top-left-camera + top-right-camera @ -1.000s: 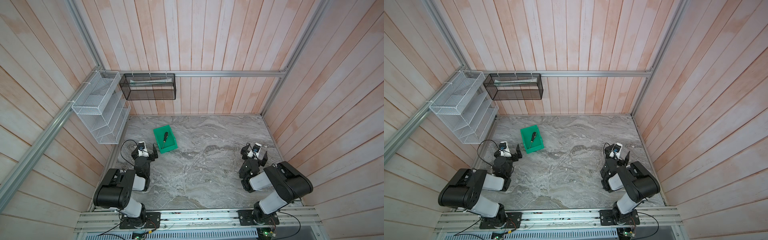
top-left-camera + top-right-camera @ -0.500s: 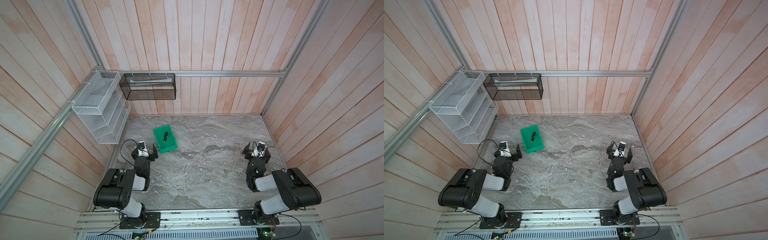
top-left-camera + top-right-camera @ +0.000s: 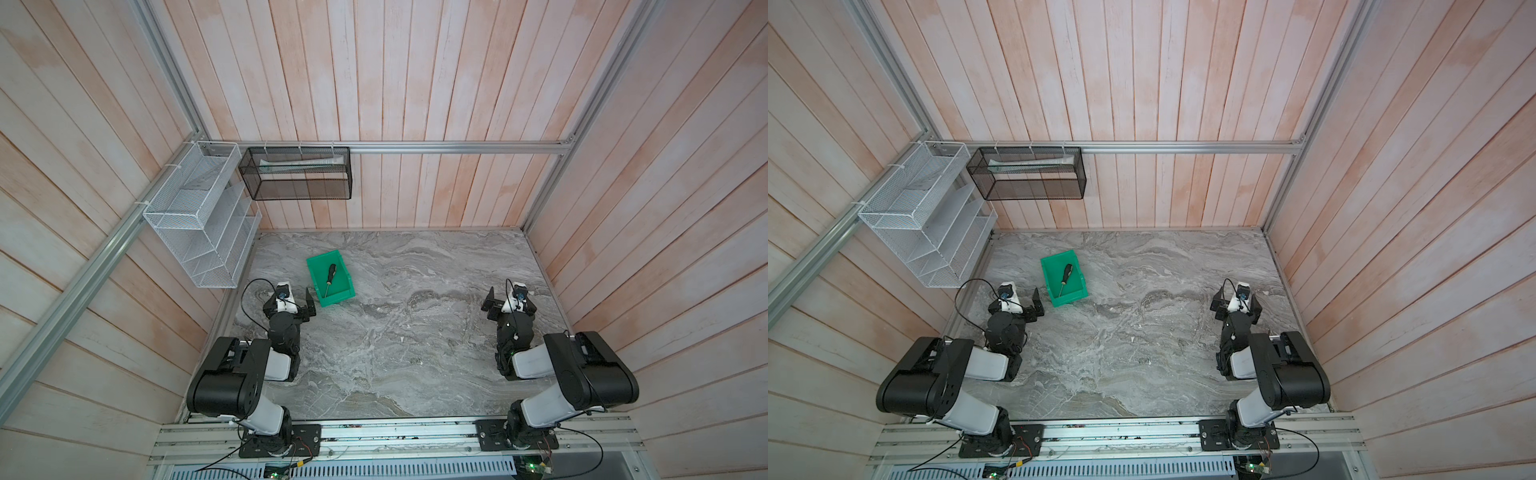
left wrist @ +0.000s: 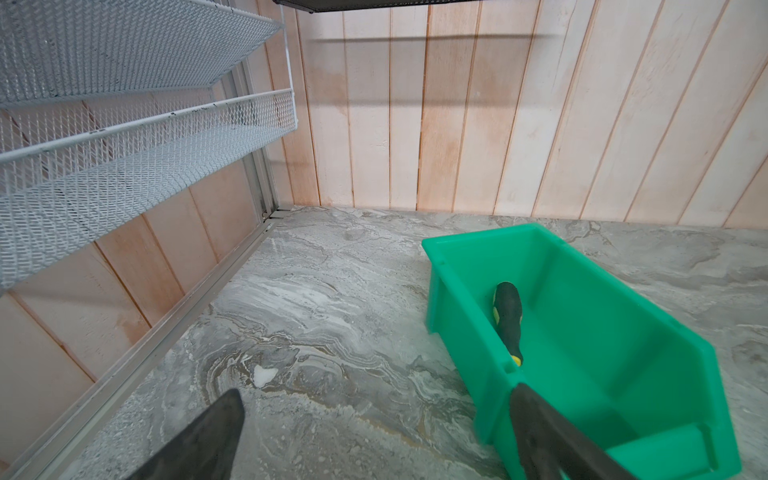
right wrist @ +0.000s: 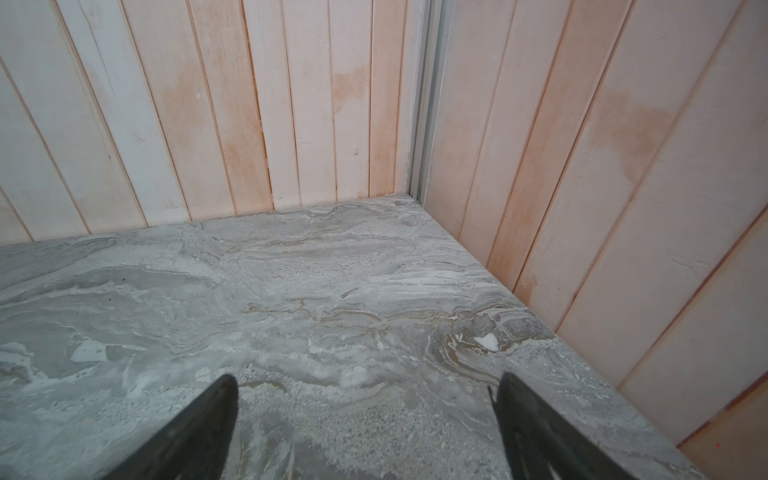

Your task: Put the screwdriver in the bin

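- A robot test cell, lab-like: the left arm [image 3: 224, 386] and the right arm [image 3: 590, 374] stand bolted to an aluminium rail [image 3: 395, 434]
- Pale plank walls [image 3: 395, 83] box in a grey marbled tabletop [image 3: 395, 340]
- A white wire rack [image 3: 195, 232] and a black mesh basket [image 3: 297, 189] hang on them

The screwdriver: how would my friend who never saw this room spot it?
Find the grey marble table, then the green bin on its left side, near the white wire rack. The screwdriver lies inside it: the only black-handled tool there, with a thin metal shaft.
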`<state>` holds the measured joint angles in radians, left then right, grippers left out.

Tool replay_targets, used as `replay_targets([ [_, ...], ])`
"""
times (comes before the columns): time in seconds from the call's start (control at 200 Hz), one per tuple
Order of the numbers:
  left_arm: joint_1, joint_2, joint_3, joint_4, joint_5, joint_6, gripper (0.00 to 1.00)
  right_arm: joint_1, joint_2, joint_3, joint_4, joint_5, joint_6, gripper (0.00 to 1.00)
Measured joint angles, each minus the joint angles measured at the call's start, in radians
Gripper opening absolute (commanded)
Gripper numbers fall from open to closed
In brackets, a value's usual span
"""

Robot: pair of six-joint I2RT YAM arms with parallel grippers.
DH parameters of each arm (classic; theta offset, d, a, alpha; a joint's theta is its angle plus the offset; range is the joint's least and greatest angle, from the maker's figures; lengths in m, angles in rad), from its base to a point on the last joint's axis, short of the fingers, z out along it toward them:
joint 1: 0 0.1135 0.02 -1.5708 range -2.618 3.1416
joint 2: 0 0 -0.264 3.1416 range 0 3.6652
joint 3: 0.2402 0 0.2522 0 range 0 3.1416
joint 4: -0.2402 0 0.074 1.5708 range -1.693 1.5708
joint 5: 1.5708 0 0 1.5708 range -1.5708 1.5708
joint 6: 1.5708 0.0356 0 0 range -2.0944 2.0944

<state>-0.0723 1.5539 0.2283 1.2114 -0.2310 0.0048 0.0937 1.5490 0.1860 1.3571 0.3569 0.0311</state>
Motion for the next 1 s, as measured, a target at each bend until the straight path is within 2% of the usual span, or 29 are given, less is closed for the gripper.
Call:
replay_targets([
  [1.0, 0.002, 0.000, 0.010, -0.009, 0.015, 0.000, 1.00, -0.001, 0.000, 0.000, -0.006, -0.013, 0.003, 0.98],
])
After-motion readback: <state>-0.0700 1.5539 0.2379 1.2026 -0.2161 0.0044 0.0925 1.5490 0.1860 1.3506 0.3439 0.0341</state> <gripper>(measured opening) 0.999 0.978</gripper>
